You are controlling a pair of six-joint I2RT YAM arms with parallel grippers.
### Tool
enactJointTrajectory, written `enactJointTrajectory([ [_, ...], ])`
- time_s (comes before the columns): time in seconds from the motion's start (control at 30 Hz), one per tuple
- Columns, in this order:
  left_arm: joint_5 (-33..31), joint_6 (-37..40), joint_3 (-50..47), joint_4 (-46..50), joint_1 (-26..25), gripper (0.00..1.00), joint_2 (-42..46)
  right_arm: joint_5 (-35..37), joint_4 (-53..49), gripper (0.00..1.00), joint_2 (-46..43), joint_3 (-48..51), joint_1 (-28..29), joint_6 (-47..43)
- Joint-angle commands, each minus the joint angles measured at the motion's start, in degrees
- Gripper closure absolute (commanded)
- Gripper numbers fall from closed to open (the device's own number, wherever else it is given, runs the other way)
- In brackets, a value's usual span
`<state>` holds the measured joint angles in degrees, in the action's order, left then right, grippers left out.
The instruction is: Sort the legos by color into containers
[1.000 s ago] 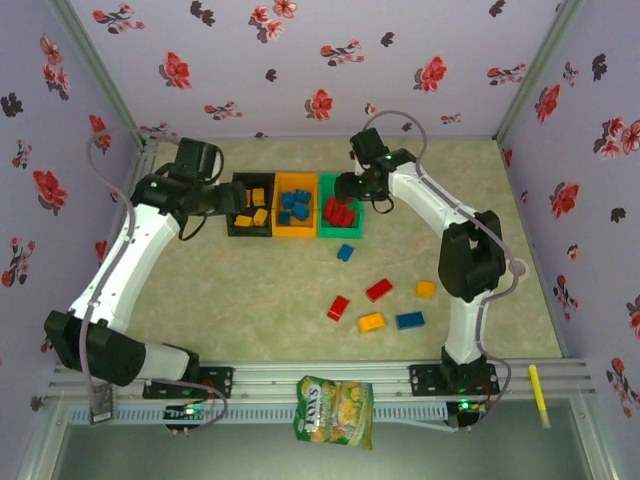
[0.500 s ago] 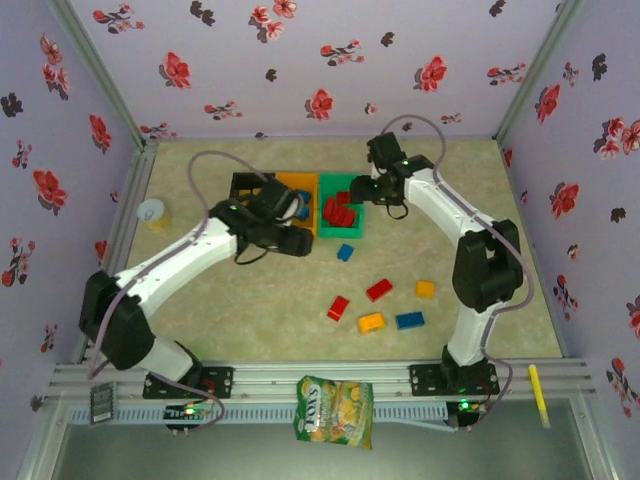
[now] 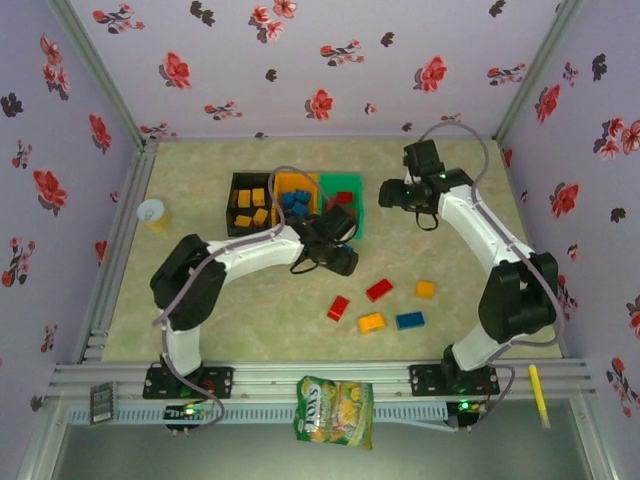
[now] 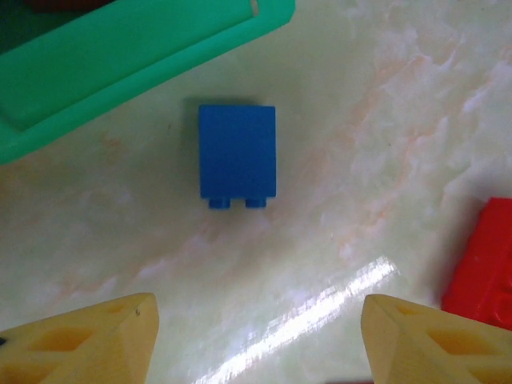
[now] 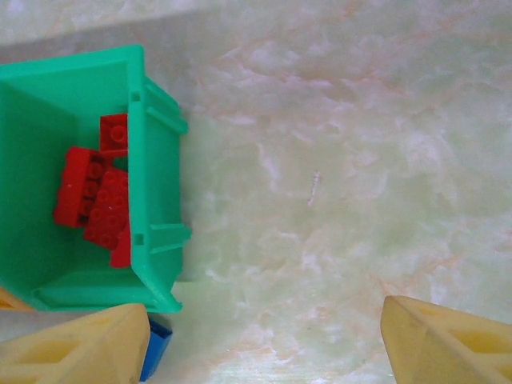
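Three joined containers stand at the back: black [image 3: 238, 222] with yellow-orange legos, orange [image 3: 297, 179] with blue ones, green [image 3: 350, 184] with red legos [image 5: 96, 196]. My left gripper [image 3: 341, 258] hovers open in front of the green bin [image 4: 120, 64]. Ahead of its fingers a blue lego [image 4: 237, 154] lies on the table, with a red lego [image 4: 484, 256] at the right edge. My right gripper [image 3: 388, 195] is open and empty, over bare table right of the green bin [image 5: 156, 200]. Loose legos lie nearer: red [image 3: 339, 307], red [image 3: 379, 289], orange [image 3: 425, 289], orange [image 3: 371, 322], blue [image 3: 410, 320].
A yellow-green snack bag [image 3: 335, 410] hangs over the front rail. A white-topped yellowish tub [image 3: 152, 213] sits at the left wall. A yellow strip [image 3: 538, 395] lies at the front right. Floral walls close in three sides.
My left arm swung from the black bin to the right, down over the blue lego before the green bin. My right arm drew back to the right, away from the green bin.
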<state>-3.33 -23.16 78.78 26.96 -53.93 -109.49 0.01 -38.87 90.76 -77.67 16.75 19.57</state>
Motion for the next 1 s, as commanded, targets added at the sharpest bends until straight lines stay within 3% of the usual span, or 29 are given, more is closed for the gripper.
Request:
enactJointTrajectory([
  [0.0, -4.59, 2.57, 0.94, -7.20, -0.44, 0.31, -1.95, 1.89, -0.99, 0.23, -2.83, 1.00, -0.88, -0.23],
  [0.3, -9.04, 2.74, 0.65, -14.16, -0.49, 0.31, -7.36, 2.58, -2.20, 0.22, -4.67, 1.81, -1.93, -0.89],
  [0.63, -10.62, 3.56, 2.68, -14.07, -0.47, 0.36, -11.34, 3.05, -3.22, 0.22, -5.70, 1.91, -2.20, -1.29],
  [0.97, -10.62, 4.10, 3.50, -13.50, -0.47, 0.59, -12.00, 3.59, -3.66, 0.23, -6.65, 2.02, -2.27, -1.47],
])
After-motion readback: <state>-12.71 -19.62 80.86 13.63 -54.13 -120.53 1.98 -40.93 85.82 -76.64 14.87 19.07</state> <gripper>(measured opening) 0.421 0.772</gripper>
